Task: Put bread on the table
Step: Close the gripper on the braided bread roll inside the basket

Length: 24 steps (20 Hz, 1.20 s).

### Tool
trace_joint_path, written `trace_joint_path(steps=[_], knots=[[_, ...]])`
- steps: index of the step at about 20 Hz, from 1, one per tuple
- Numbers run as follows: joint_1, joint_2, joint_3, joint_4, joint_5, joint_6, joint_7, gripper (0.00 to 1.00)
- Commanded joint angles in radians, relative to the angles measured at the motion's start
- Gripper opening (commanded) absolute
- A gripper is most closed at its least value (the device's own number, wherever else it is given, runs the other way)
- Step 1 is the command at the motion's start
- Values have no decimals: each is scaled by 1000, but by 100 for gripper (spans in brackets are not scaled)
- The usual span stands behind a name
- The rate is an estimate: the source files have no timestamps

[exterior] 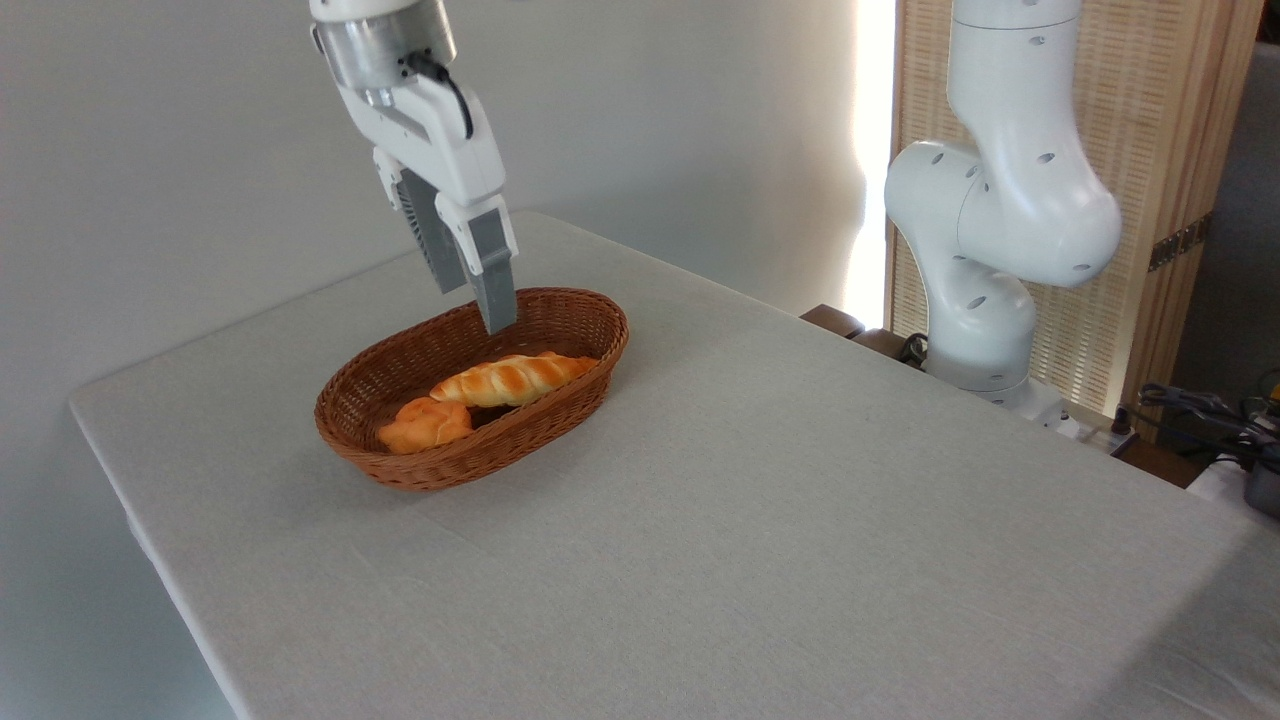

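the bread point(515, 378) lies in the basket point(400, 470) on the table point(800, 500), right of a bun point(425, 424); the gripper point(478, 300) hangs above, empty, fingers parted wide, probably lining up a grasp

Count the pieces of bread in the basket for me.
2. The long braided bread lies along the middle of the wicker basket; a small round bun sits at its near-left end. The rim could hide something small behind it.
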<state>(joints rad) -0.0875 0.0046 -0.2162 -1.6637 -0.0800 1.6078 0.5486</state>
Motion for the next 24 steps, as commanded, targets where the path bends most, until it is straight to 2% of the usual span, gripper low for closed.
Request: trace_joint_path(steps=[1,4,8,14,17,24], knots=[[0,0,-80,-106,-12,99,-99,100],[0,5,-132,-183,-12,127,-118,100],[-3,18,-179,-241,2,225,-110,100],[-32,54,-186,-261,29,297,-102,100],[-47,57,-186,-268,107,302,-104,100],[-49,72,-186,-275,114,305,-102,100]])
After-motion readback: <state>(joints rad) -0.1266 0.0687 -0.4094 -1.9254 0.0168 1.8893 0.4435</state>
